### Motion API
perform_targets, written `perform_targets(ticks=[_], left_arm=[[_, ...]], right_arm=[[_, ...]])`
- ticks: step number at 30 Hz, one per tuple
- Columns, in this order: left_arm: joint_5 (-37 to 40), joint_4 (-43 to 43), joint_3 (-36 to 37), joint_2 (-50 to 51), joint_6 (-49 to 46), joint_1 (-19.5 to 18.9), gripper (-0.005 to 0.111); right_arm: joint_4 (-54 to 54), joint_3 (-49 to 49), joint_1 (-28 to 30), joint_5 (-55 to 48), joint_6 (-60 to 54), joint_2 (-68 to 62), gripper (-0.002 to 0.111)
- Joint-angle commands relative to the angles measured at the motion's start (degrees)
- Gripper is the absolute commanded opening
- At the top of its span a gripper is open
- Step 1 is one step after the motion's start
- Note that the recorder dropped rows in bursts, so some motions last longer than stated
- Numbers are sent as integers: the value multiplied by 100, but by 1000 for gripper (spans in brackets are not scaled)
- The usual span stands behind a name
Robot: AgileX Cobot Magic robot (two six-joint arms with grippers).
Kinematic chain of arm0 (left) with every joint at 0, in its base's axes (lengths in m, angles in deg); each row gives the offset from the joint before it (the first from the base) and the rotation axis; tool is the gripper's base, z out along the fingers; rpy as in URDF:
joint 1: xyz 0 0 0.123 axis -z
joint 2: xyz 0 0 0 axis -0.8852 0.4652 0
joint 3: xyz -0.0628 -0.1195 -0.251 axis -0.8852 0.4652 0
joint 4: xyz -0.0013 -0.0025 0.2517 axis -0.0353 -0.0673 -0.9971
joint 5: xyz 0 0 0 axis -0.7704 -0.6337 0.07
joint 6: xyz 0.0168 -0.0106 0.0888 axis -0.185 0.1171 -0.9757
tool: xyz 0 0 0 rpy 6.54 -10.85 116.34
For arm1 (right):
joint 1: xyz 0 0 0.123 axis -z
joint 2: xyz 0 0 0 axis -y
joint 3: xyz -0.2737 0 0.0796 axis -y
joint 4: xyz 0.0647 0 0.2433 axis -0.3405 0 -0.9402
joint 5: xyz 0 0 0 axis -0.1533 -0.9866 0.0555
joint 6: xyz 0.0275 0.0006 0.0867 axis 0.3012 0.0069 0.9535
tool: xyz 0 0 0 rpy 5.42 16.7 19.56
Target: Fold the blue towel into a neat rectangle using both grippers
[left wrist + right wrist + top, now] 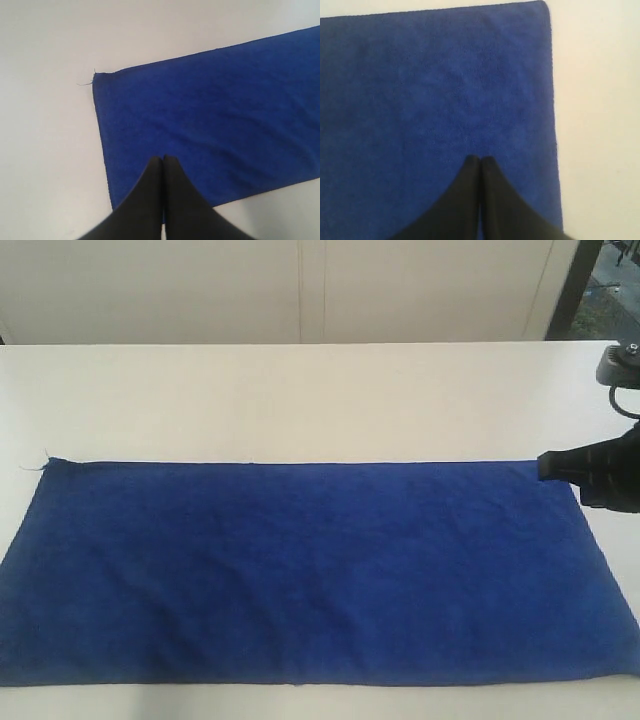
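Now | left hand (pixel 163 158) closed | right hand (pixel 480 159) closed | over flat blue towel (pixel 300 570)

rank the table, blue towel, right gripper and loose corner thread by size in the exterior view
1. table
2. blue towel
3. right gripper, partly cut off by the frame edge
4. loose corner thread

White worktop (pixel 300 400) spreads past my right fingers (pixel 565 468); beyond them pale wall panels (pixel 200 290), perhaps a window (pixel 615 280).
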Motion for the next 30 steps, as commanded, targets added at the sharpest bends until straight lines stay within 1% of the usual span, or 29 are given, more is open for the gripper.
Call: perform_targets(ticks=[1, 4, 6, 9, 16, 19, 21, 24, 30], left_arm=[[56, 35, 28, -38, -7, -21, 0], [56, 35, 28, -38, -7, -21, 0], [56, 35, 28, -38, -7, -21, 0], [56, 35, 28, -38, -7, -21, 0], [56, 35, 28, -38, -7, -21, 0], [56, 35, 28, -38, -7, -21, 0], [56, 35, 28, -38, -7, -21, 0], [56, 35, 28, -38, -7, -21, 0], [56, 35, 28, -38, -7, -21, 0]], right_arm=[[50, 146, 50, 140, -52, -145, 0], [62, 229, 224, 177, -52, -291, 1], [62, 286, 346, 231, -52, -411, 4], [72, 326, 469, 327, -69, -643, 13], [171, 326, 504, 645, -148, -1389, 42], [209, 326, 504, 874, -148, -1682, 52], [209, 326, 504, 1045, -148, -1825, 54], [303, 326, 511, 1189, -148, -2005, 54], [635, 326, 581, 1200, 133, -2301, 54]])
